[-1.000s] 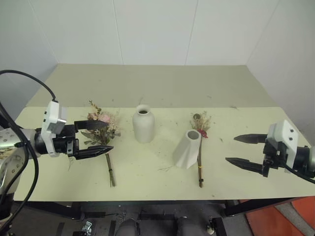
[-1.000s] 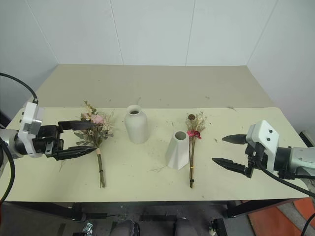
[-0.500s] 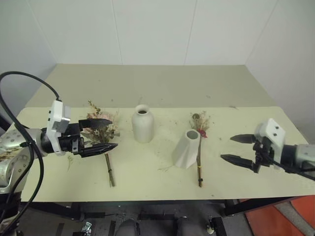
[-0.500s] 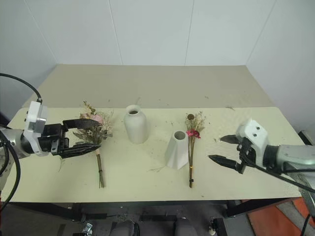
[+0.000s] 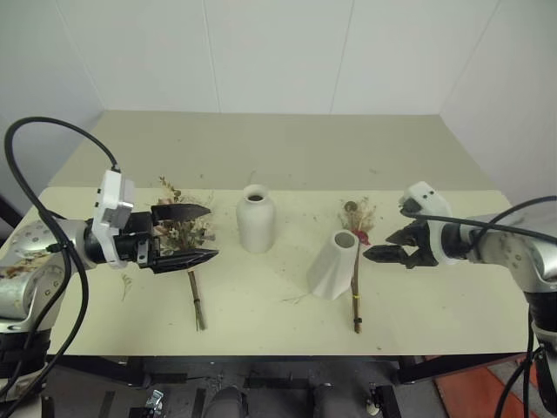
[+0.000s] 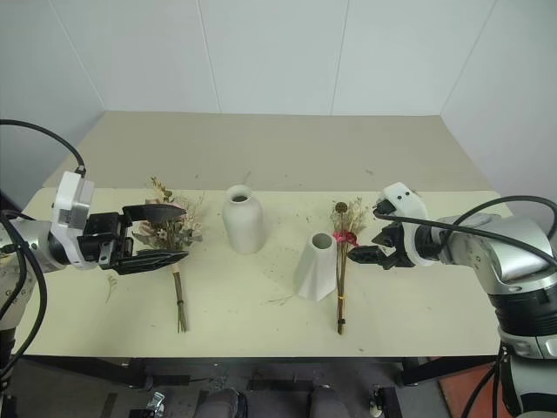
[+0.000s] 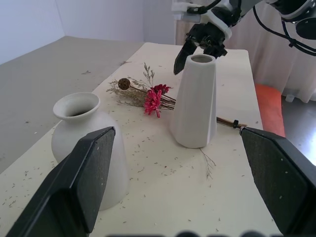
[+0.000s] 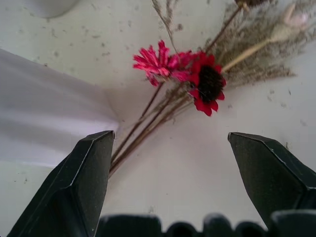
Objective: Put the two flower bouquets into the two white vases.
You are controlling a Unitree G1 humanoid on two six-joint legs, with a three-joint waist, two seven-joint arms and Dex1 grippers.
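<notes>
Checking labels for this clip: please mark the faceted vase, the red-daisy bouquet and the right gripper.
faceted vase (image 5: 332, 266), left eye view, side wall.
red-daisy bouquet (image 8: 210, 85), right wrist view, dark flower centre.
right gripper (image 6: 372, 233), right eye view, between fingertips.

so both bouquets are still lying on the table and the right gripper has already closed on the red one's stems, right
Not quite. Both bouquets do lie on the table, but the right gripper is open: in the right wrist view its fingers stand wide apart on either side of the red bouquet, with the stems between them untouched. Nothing is gripped yet.
</notes>
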